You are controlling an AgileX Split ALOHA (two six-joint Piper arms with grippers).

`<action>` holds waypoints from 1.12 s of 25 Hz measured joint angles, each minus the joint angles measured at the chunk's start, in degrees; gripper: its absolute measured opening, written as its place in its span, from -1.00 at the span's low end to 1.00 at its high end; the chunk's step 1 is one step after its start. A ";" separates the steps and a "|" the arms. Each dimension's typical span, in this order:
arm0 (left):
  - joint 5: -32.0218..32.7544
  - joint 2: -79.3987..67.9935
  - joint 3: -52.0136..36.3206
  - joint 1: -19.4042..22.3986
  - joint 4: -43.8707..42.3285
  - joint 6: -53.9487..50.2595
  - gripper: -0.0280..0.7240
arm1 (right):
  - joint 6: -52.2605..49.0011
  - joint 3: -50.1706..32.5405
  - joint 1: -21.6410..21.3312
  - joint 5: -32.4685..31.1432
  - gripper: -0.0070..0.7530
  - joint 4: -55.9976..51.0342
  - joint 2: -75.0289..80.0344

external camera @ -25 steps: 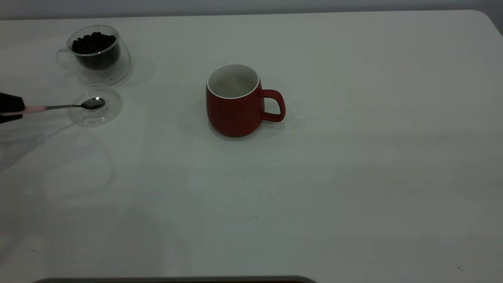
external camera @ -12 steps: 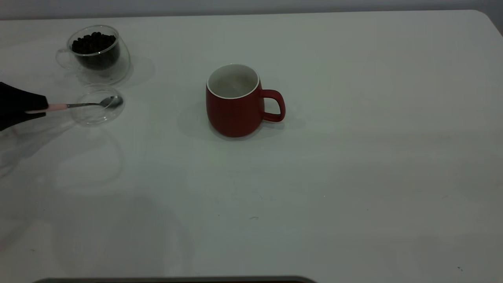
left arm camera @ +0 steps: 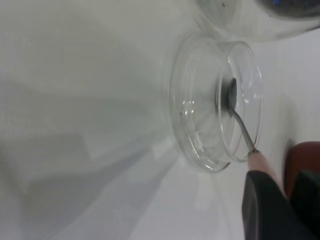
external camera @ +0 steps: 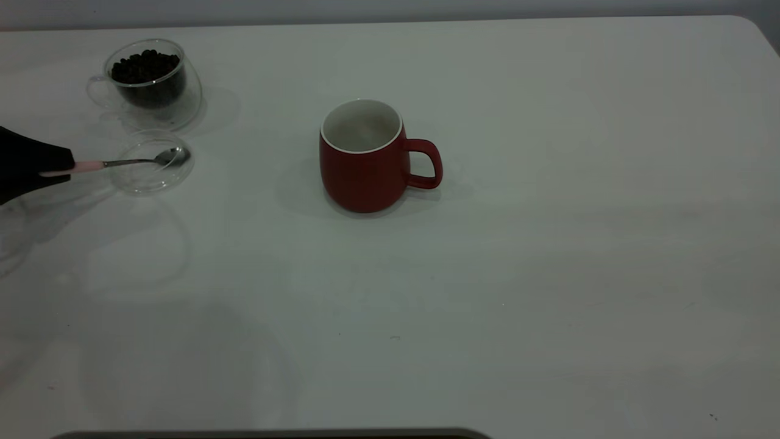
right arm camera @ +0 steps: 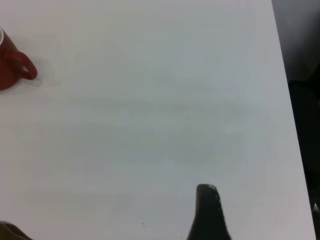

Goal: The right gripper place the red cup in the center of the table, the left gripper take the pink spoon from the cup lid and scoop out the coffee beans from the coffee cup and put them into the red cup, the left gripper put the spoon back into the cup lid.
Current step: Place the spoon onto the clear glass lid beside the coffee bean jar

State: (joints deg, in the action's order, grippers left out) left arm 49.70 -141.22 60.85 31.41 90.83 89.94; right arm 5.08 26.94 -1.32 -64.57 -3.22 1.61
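**Spoon held over the lid, red cup waiting in the middle**

Left gripper (external camera: 58, 164) at the left edge of the desk (external camera: 548, 274), only its black tip showing. Jaws squeezed tight on the pink end of the pink spoon (external camera: 137, 161). Spoon lying nearly flat, its shiny bowl over the far side of the cup lid (external camera: 151, 163), close to the rim. Hard to tell if the bowl touches the glass or hangs just above it. Same grip in the left wrist view: left gripper (left arm camera: 260, 180) on the pink handle, pink spoon (left arm camera: 239, 120) reaching across the cup lid (left arm camera: 200, 120).

Coffee cup (external camera: 152, 82) just behind the lid, near it but not touching, clear handle pointing to the left. Coffee beans (external camera: 145, 66) heaped inside, dark and nearly up to the rim. No beans seen on the spoon.

Red cup (external camera: 365, 158) upright near the middle of the desk, well apart from the lid and the glass cup. White inside, handle pointing to the right. Open desk between the spoon and the red cup, nothing in the way. A few tiny dark specks (external camera: 395, 337) on the front part of the desk.

Right gripper out of the outside view. Two dark fingers (right arm camera: 209, 212) seen in the right wrist view, above bare desk far from the red cup (right arm camera: 12, 70). Its jaws are wide open.
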 joint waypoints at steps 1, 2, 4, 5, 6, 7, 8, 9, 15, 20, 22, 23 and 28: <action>-0.43 0.00 0.00 0.00 0.00 0.00 -0.30 | 0.00 0.00 0.00 0.00 0.57 0.00 0.00; -0.66 0.00 0.00 0.00 0.00 0.00 -0.20 | 0.00 0.00 0.00 0.00 0.57 0.00 0.00; -0.97 0.00 0.00 0.00 0.06 0.01 -0.02 | 0.00 0.00 0.00 0.00 0.57 0.00 0.00; -1.03 0.00 0.00 0.00 0.06 0.06 0.08 | 0.00 0.00 0.00 0.00 0.57 0.00 0.00; -1.04 0.00 0.00 0.00 0.11 0.31 0.17 | 0.00 0.00 0.00 0.00 0.57 0.00 0.00; -1.09 0.00 0.00 0.00 0.11 0.53 0.24 | 0.00 0.00 0.00 0.00 0.57 0.00 0.00; -1.09 0.00 0.00 0.00 0.11 0.69 0.33 | 0.00 0.00 0.00 0.00 0.57 0.00 0.00; -1.15 0.00 0.00 0.00 0.11 0.87 0.40 | 0.00 0.00 0.00 0.00 0.57 0.00 0.00; -1.45 0.00 0.00 0.00 0.11 0.96 0.64 | 0.00 0.00 0.00 0.00 0.57 0.00 0.00; -1.95 0.00 0.00 0.00 0.11 0.78 0.64 | 0.00 0.00 0.00 0.00 0.57 0.00 0.00; -2.30 0.26 0.00 0.19 0.11 0.59 0.64 | 0.00 0.00 0.00 0.00 0.57 0.00 0.00; -2.87 0.75 0.00 0.35 0.11 0.46 0.64 | 0.00 0.00 0.00 0.00 0.57 0.00 0.00; -4.86 4.57 0.00 2.33 -0.42 -0.07 0.64 | 0.00 0.00 0.00 0.00 0.57 0.00 0.00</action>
State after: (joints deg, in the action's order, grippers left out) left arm 44.85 -136.65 60.85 33.73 90.41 89.87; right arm 5.08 26.94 -1.32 -64.57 -3.22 1.61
